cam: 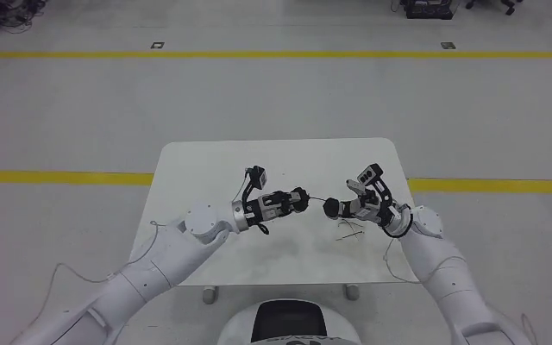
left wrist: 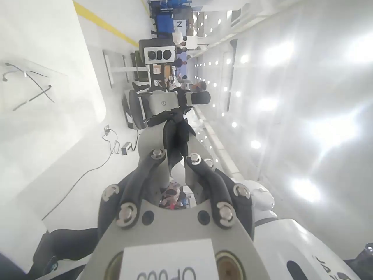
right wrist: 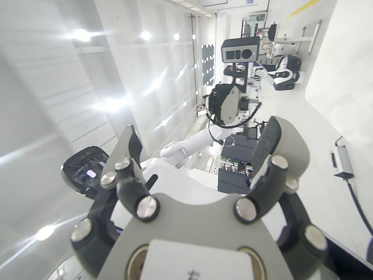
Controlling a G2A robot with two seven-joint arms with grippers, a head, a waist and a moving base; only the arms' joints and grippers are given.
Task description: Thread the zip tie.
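A thin black zip tie (cam: pixel 316 199) hangs in the air above the middle of the white table (cam: pixel 216 164), pinched at one end by the left gripper (cam: pixel 301 199), whose fingers are closed tight on it; the free end points across the small gap toward the right gripper (cam: pixel 332 208). That right gripper is spread wide and holds nothing; its own wrist view shows open space between the two ribbed pads (right wrist: pixel 263 144), with the left gripper straight ahead of it.

Judged from this, the task is at an early-to-middle stage: the tie is picked up and presented between the arms, but the threading itself looks not yet done. No closed loop can be made out in the top view, and whether the tip has reached the tie's head is too small to tell. What is left, most likely, is for the open gripper to take the other end and guide the tip into the head.

Spare ties (cam: pixel 349 231) — a few dark strips crossed over one another — lie loose on the tabletop just beside the right arm, toward the table's edge on the robot's side; they sit in no box or tray.
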